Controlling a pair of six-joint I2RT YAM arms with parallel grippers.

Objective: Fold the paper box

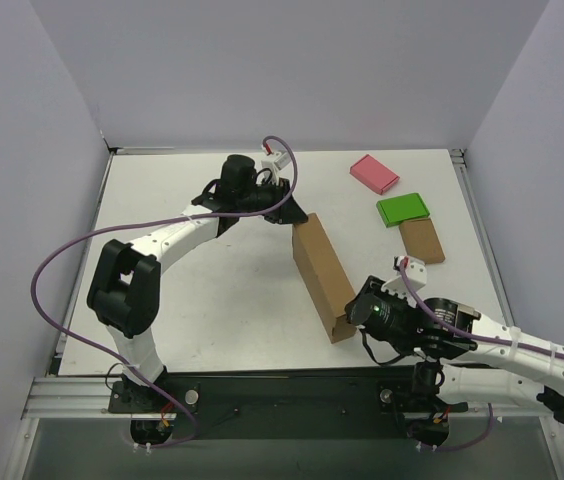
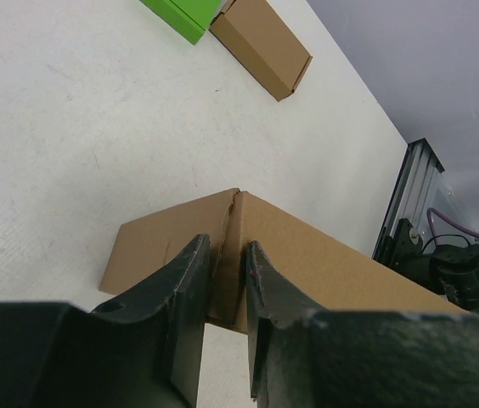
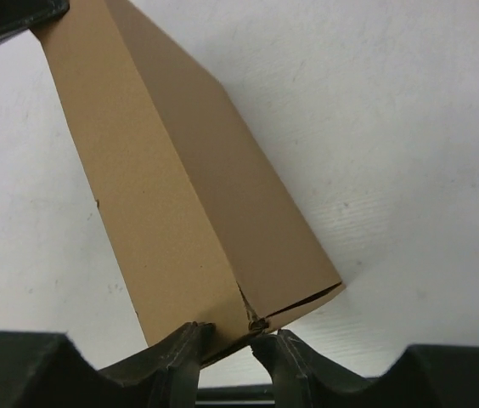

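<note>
Left gripper [image 2: 227,255] clamped far end of long brown cardboard paper box [image 1: 322,270]; right gripper [image 3: 233,333] grip unclear; ends likely needed even, square squeeze.

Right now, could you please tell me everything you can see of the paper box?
The paper box is plain brown corrugated cardboard, folded into a long, narrow box shape. It is held above the white table, running from far-left to near-right. The left gripper pinches its far end, one finger either side of a corner seam. The right gripper has its fingertips at the near end's upper corner; whether they grip is unclear.
</note>
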